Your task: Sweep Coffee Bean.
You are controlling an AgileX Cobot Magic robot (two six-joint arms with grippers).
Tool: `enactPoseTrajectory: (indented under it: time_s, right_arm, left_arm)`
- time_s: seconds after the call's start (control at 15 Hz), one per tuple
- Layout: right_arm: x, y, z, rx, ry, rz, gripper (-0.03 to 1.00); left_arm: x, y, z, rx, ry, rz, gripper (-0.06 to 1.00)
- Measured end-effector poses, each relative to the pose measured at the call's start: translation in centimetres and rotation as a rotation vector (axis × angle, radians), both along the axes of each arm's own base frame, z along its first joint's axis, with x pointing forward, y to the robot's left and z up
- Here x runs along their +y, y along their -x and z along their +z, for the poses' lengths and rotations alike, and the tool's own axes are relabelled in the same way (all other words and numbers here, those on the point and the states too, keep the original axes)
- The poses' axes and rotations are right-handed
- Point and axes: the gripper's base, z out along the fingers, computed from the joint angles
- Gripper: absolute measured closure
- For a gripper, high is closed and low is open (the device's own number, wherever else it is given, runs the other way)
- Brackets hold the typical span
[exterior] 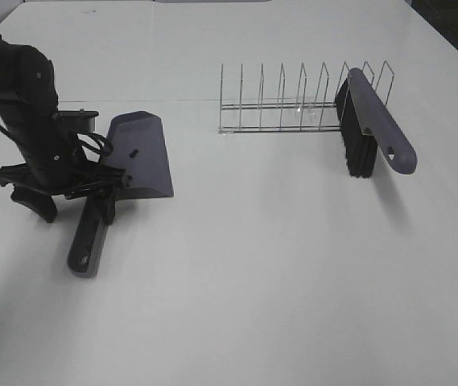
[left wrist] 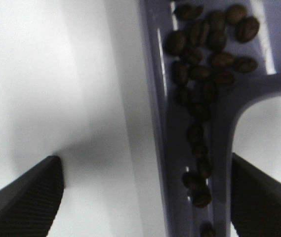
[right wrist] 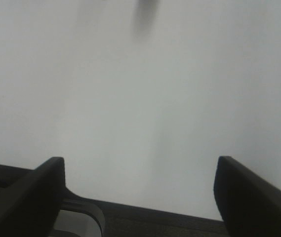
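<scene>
The right tool hangs over a bare white tabletop, its two dark fingers standing wide apart with nothing between them. Each finger enters at a lower corner of the picture and tapers toward its tip. Behind the tips a dark strip runs across the near edge of the picture, and a pale rounded part sits just beside one finger. At the far edge a blurred grey smudge lies on the white surface; what it is cannot be told
</scene>
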Motion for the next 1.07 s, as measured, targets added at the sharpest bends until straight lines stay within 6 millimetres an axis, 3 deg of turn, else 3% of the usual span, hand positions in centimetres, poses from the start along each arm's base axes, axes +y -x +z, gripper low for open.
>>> enactPoseTrajectory:
  time_s: [0.13,0.27,0.53,0.67,1.07]
  right_arm:
    - [0.0,2.3,-2.2,-0.019,-0.018,-0.001,0.19]
    - [-0.1,4.8,-4.6,-0.051,-0.030,-0.002,0.20]
    - [-0.1,6.8,-3.9,-0.194,-0.058,0.000,0.20]
    - [-0.2,8.4,-4.6,-0.179,-0.057,0.009,0.20]
    - [-0.3,10.6,-4.2,-0.328,-0.067,0.018,0.20]
  left_arm:
    - [0.2,0.4,0.7,0.014,-0.018,-0.011,0.16]
    - [0.4,0.7,3.2,-0.019,-0.016,-0.024,0.16]
    - [0.7,1.7,7.1,-0.031,-0.013,-0.069,0.16]
    - [1.0,2.9,9.7,-0.048,-0.009,-0.096,0.16]
    - [2.4,7.4,11.4,-0.062,-0.007,-0.100,0.16]
